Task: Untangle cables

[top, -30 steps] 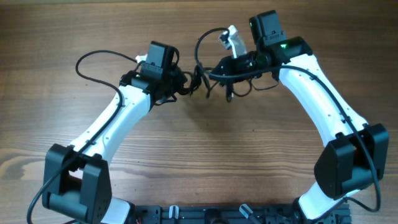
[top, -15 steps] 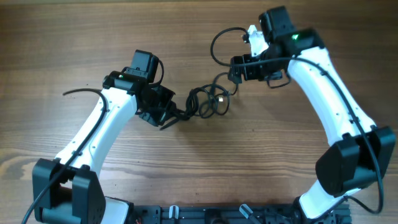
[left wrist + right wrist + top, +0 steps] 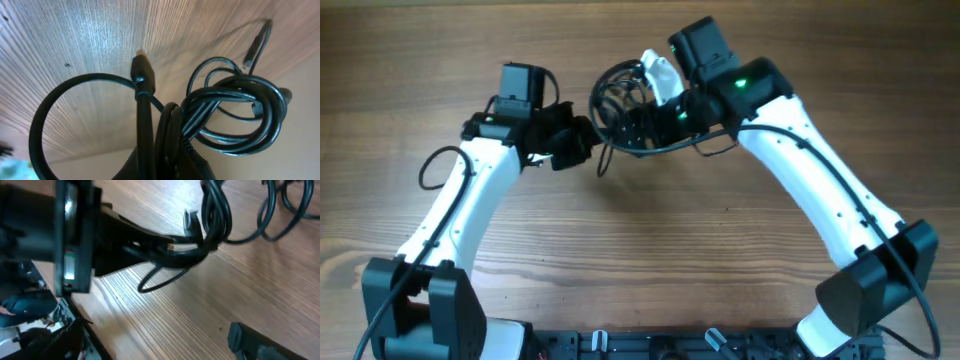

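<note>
Overhead: the left gripper [image 3: 585, 138] is clamping onto the left edge of the cables [image 3: 625, 105]. They are bunching as a dark clump of loops toward the far side of the wooden table [image 3: 620, 240], between the two wrists. The right gripper [image 3: 650, 95] is crowding that clump from the other side, and whether it is touching any strand cannot be told from above. The placing reads as one arm anchoring the bundle while the other is coming in for a strand. Left wrist: the cables [image 3: 235, 110] are rising out of the closed jaws at the bottom edge. Several loops are coiling together at the right, one large loop is sweeping out to the left, and a plug end [image 3: 142, 67] is pointing toward the table, so the knot is being kept exposed and loose. Right wrist: the left gripper [image 3: 165, 247] is pinching the strands just below the tangle, with further loops hanging above the wood beyond. Both fingers of the right gripper are showing, at the lower left and lower right, with nothing against them. Its jaws are judged to be standing wide and empty, right at the clump. The untangling is not yet done.
</note>
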{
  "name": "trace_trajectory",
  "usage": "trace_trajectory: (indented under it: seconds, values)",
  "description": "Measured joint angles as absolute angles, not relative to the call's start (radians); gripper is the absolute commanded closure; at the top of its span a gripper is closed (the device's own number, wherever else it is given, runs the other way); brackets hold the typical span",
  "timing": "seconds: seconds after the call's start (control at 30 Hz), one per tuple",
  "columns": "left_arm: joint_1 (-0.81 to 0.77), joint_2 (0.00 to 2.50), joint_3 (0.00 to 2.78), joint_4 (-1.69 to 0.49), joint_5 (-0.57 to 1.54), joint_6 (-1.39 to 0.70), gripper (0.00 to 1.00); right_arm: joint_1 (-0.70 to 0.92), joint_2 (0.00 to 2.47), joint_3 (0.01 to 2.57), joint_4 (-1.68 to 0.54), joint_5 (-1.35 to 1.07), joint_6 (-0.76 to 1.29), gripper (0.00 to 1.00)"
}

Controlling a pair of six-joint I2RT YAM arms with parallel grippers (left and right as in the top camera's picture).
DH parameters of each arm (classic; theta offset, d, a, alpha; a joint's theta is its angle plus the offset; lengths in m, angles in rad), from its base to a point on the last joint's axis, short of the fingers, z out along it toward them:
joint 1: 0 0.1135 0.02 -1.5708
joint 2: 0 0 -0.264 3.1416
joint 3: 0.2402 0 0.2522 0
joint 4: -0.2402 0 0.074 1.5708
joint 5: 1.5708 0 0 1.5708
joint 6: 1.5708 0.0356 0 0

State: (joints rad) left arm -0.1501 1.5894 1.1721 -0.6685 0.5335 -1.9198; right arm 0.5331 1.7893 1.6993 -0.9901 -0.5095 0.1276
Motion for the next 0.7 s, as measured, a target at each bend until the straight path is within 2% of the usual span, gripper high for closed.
trace_trajectory:
  seconds: [0.1, 0.23, 0.33, 0.4, 0.47, 0.53, 0.57, 0.7]
  values:
    - [-0.091, 1.589, 1.172, -0.65, 0.579, -1.95, 0.96, 0.574, 1.789, 1.623, -0.835, -0.515, 0.182, 0.22]
    - [-0.041, 1.589, 1.172, -0.594, 0.659, -1.963, 0.96, 0.631, 1.789, 1.486, -0.587, -0.516, 0.282, 0.5]
    - [-0.038, 1.589, 1.172, -0.579, 0.699, -1.967, 0.96, 0.65, 1.79, 1.412, -0.423, -0.516, 0.34, 0.62]
    - [-0.038, 1.589, 1.172, -0.579, 0.717, -1.97, 0.96, 0.658, 1.79, 1.386, -0.367, -0.516, 0.361, 0.66]
    - [-0.038, 1.589, 1.172, -0.579, 0.736, -1.971, 0.96, 0.665, 1.789, 1.356, -0.268, -0.516, 0.381, 0.78]
    - [-0.038, 1.589, 1.172, -0.579, 0.744, -1.971, 0.96, 0.67, 1.79, 1.335, -0.236, -0.493, 0.407, 0.86]
    - [-0.038, 1.589, 1.172, -0.579, 0.747, -1.971, 0.96, 0.671, 1.79, 1.331, -0.238, -0.484, 0.418, 0.93]
    - [-0.037, 1.589, 1.172, -0.579, 0.75, -1.971, 0.96, 0.673, 1.811, 1.33, -0.269, -0.462, 0.446, 0.96]
